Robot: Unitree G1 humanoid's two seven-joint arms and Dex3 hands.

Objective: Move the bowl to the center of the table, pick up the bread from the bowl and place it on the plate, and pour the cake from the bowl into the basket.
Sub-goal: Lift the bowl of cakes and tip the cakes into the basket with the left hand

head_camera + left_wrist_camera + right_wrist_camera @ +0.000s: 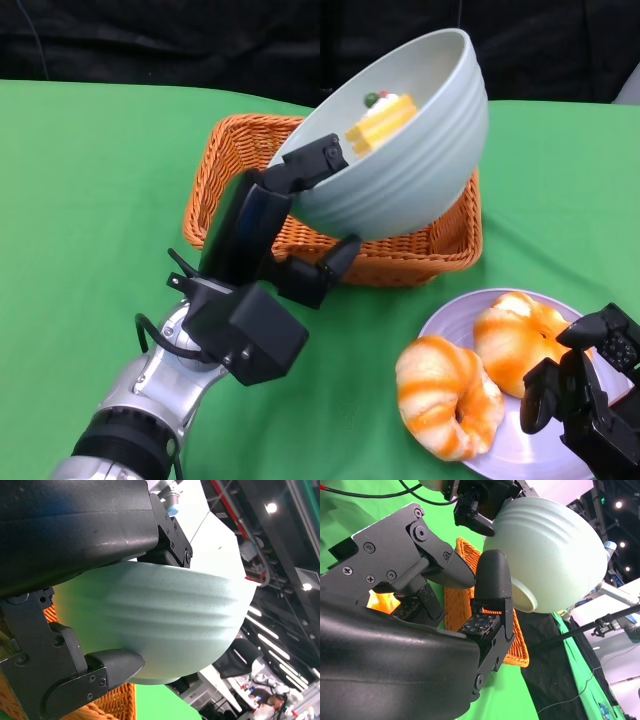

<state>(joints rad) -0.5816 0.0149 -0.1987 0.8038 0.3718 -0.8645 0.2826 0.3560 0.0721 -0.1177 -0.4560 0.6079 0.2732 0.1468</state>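
Note:
My left hand (285,225) grips the pale green bowl (405,150) by its rim and holds it tilted over the orange wicker basket (245,160). A yellow and white piece of cake (380,118) lies inside the tilted bowl. The bowl's ribbed outer wall (165,620) fills the left wrist view, with my left hand's fingers (95,672) on either side of it. Two striped orange breads (450,395) lie on the lilac plate (505,450) at the lower right. My right hand (585,395) hovers at the plate's right edge, fingers closed, holding nothing. In the right wrist view, the bowl (550,555) hangs above the basket (512,640).
Green cloth (90,180) covers the table. A black backdrop runs along the far edge. Open cloth lies left of the basket and in front of it.

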